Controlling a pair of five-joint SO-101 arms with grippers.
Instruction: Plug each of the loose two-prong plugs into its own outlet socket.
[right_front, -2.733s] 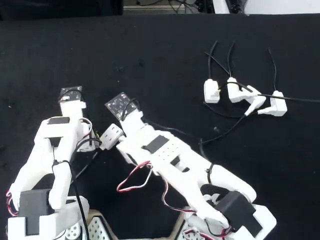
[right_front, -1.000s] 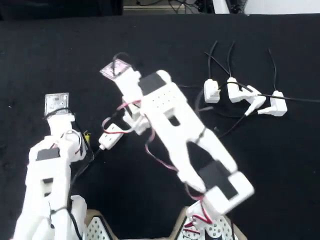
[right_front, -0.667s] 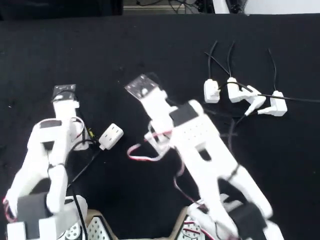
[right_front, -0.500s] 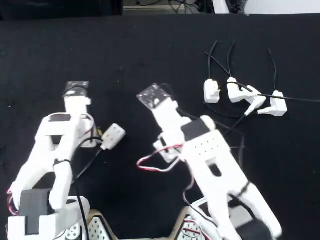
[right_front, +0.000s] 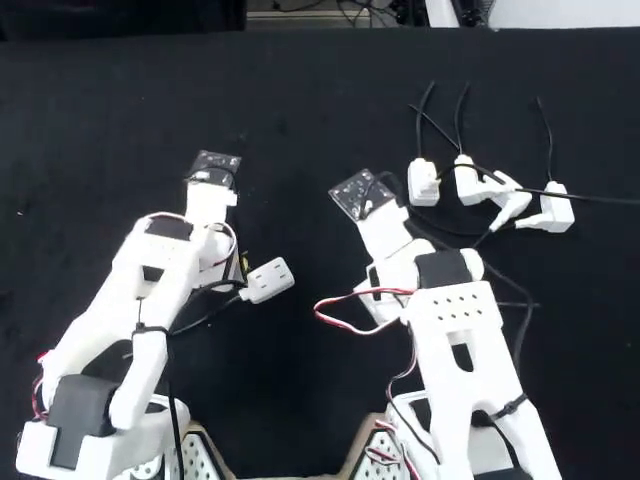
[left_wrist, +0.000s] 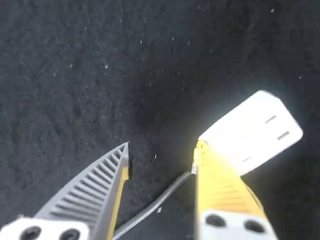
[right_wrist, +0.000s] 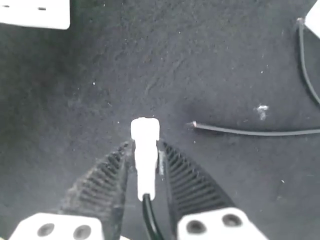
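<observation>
Plugs come first in the high view: the loose plugs (right_front: 468, 182) lie in a white cluster at the far right of the black table (right_front: 300, 90), their dark cords trailing away. The outlet socket (right_front: 268, 280) sits near the middle, just right of the left arm (right_front: 150, 290) and well apart from that cluster. The right arm (right_front: 450, 310) stands between the socket and the cluster.

In the left wrist view, the left gripper (left_wrist: 161, 150) is partly open with nothing between its fingers. The outlet socket (left_wrist: 255, 132) lies just beside the yellow finger, slots showing, and a black cable (left_wrist: 150, 210) crosses the cloth under the gap.

In the right wrist view, the right gripper (right_wrist: 145, 150) is clenched on a held plug (right_wrist: 145, 145), its cord running back between the fingers. A corner of the outlet socket (right_wrist: 35, 12) shows farther off, and a thin wire (right_wrist: 240, 131) lies near the plug.
</observation>
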